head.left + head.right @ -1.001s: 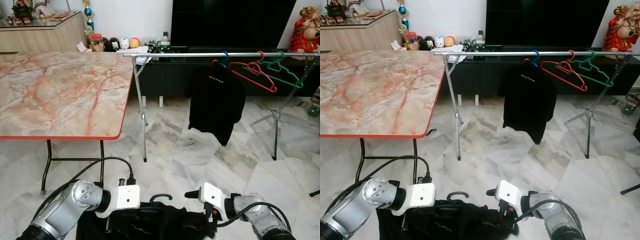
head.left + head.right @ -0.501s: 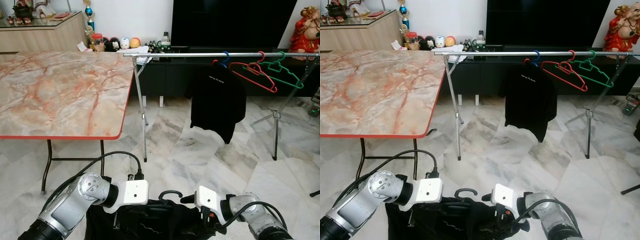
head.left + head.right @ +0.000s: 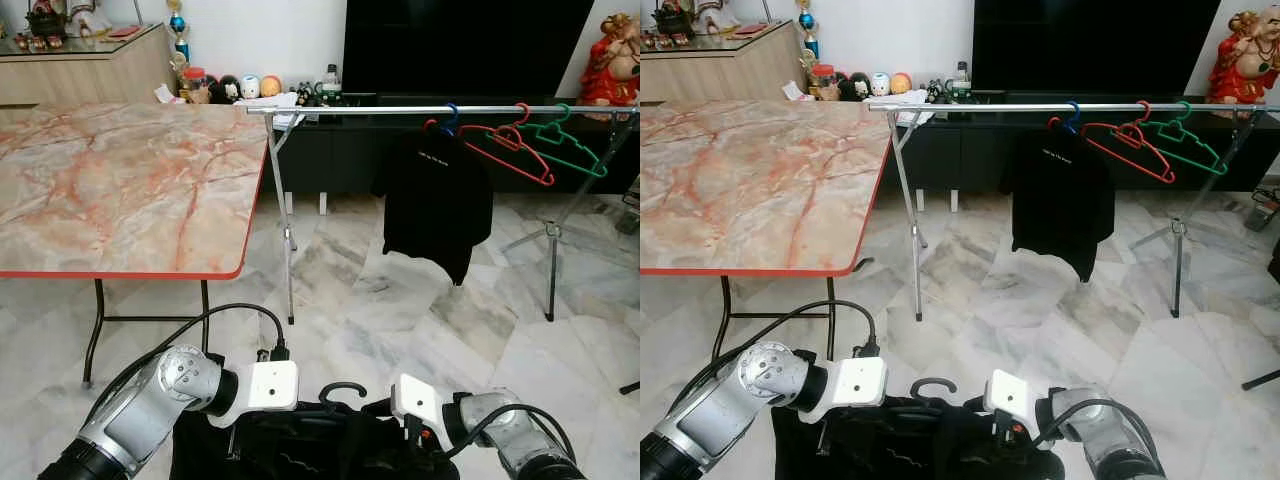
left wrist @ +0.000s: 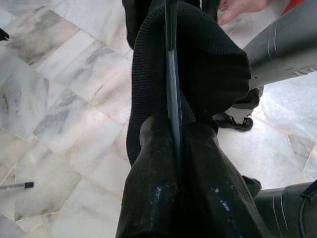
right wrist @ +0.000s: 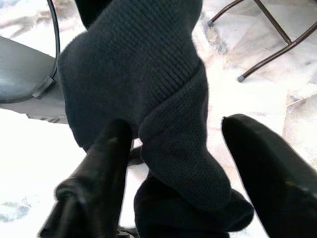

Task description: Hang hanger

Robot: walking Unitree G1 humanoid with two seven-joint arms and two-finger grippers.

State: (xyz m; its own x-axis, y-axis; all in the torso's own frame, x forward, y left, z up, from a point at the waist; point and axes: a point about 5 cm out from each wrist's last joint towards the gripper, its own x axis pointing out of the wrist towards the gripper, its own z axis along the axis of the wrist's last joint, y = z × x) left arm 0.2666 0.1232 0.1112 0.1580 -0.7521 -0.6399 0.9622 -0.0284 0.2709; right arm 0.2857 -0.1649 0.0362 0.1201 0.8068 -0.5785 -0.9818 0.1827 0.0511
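Left claw [image 4: 174,148] clamped on sweatered hanger [image 3: 342,391]

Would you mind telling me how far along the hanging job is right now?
Done: a black garment is already on a black hanger, held low in front of the robot. In hand: the left gripper is shut on that hanger, while the right gripper sits open around a fold of the knit. Left: raising it and hooking it on the rail, which has free room left of the hung black shirt.
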